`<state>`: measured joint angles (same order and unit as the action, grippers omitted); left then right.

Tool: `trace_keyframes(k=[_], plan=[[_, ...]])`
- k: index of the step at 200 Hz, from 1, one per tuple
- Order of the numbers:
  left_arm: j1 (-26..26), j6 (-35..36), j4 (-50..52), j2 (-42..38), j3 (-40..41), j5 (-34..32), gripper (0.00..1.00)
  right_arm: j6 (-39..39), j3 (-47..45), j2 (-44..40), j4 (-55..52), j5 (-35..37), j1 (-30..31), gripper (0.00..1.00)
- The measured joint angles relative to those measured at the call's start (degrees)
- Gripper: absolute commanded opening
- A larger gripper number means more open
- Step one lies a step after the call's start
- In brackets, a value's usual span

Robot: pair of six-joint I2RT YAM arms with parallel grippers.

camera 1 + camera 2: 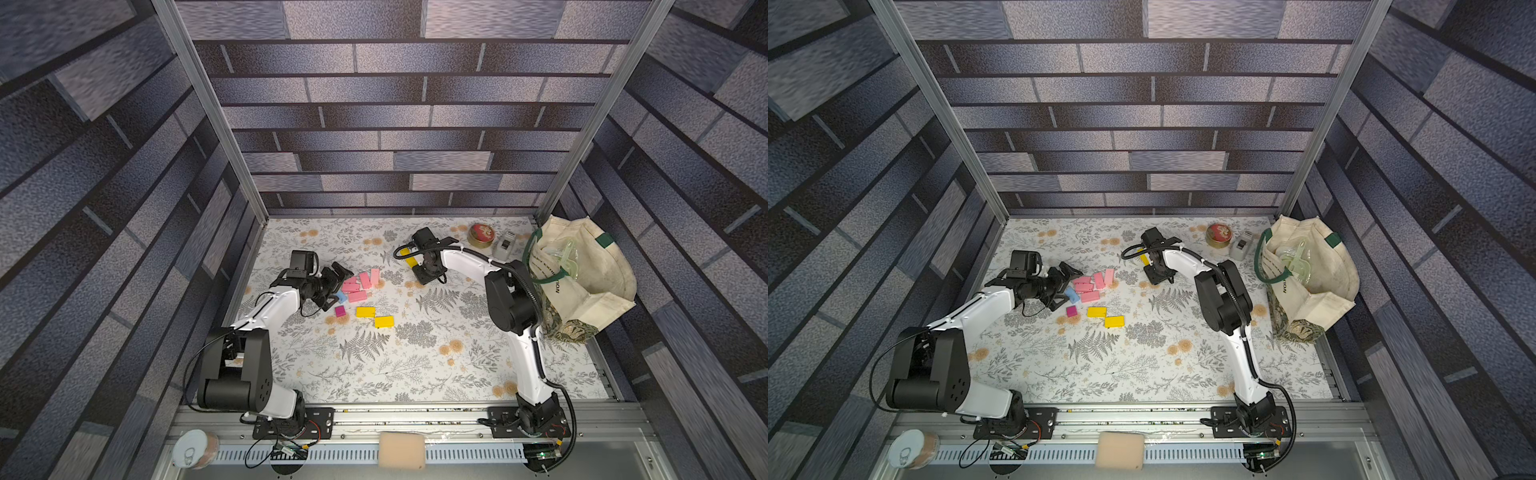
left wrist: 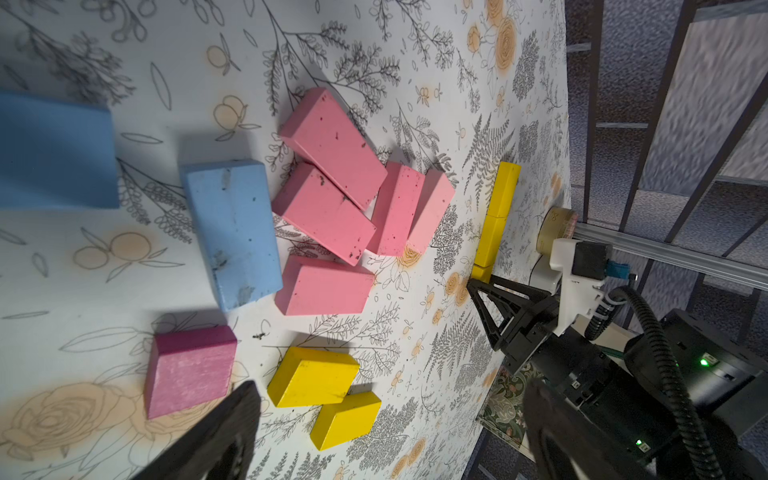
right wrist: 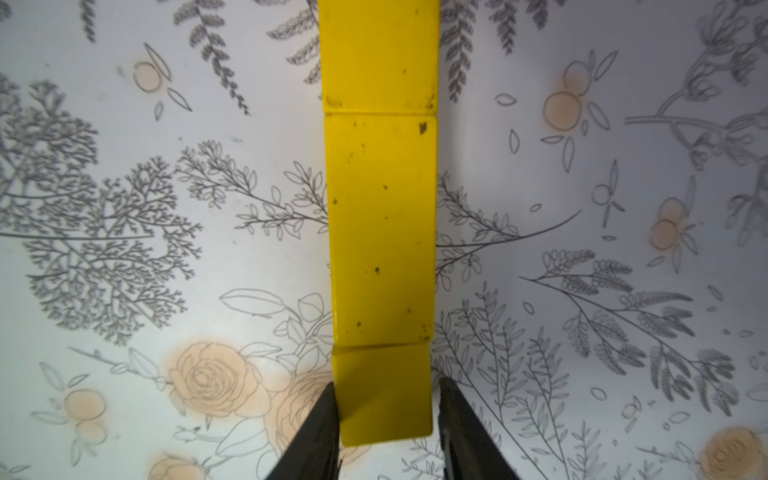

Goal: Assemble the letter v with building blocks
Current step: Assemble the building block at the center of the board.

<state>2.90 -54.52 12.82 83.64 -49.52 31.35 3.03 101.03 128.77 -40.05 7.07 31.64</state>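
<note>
Three yellow blocks lie end to end in a straight row [image 3: 382, 228] on the floral table, partly under my right arm in both top views [image 1: 411, 261]. My right gripper [image 3: 387, 381] straddles the nearest yellow block [image 3: 384, 407], jaws slightly open, with a thin gap on one side. Several pink blocks [image 1: 359, 284], a light blue block [image 2: 232, 232], a magenta cube [image 1: 340, 311] and two loose yellow blocks [image 1: 365, 311] lie left of centre. My left gripper [image 1: 338, 289] stands wide open and empty beside that cluster.
A round red-and-gold tin [image 1: 481, 235] and a small white-grey box [image 1: 505, 245] stand at the back right. A cream tote bag [image 1: 582, 274] fills the right edge. A can [image 1: 195, 449] and a sponge [image 1: 401, 451] rest on the front rail.
</note>
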Motion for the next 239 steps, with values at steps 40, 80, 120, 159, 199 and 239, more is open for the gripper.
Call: trace_keyframes(k=[40, 80, 120, 159, 199, 239], plan=[[0.00, 0.00, 0.00, 0.00, 0.00, 0.00, 1.00, 0.00, 0.00, 0.00, 0.00, 0.00, 0.00, 0.40], [0.00, 0.00, 0.00, 0.00, 0.00, 0.00, 1.00, 0.00, 0.00, 0.00, 0.02, -0.04, 0.02, 0.38], [0.00, 0.02, 0.00, 0.00, 0.00, 0.00, 1.00, 0.00, 0.00, 0.02, 0.02, 0.00, 0.13, 0.37], [0.00, 0.00, 0.00, 0.00, 0.00, 0.00, 1.00, 0.00, 0.11, 0.11, 0.00, 0.02, 0.13, 0.37], [0.00, 0.00, 0.00, 0.00, 0.00, 0.00, 1.00, 0.00, 0.15, 0.13, -0.02, 0.07, 0.13, 0.37], [0.00, 0.02, 0.00, 0.00, 0.00, 0.00, 1.00, -0.02, 0.81, 0.59, -0.02, 0.22, 0.13, 0.37]])
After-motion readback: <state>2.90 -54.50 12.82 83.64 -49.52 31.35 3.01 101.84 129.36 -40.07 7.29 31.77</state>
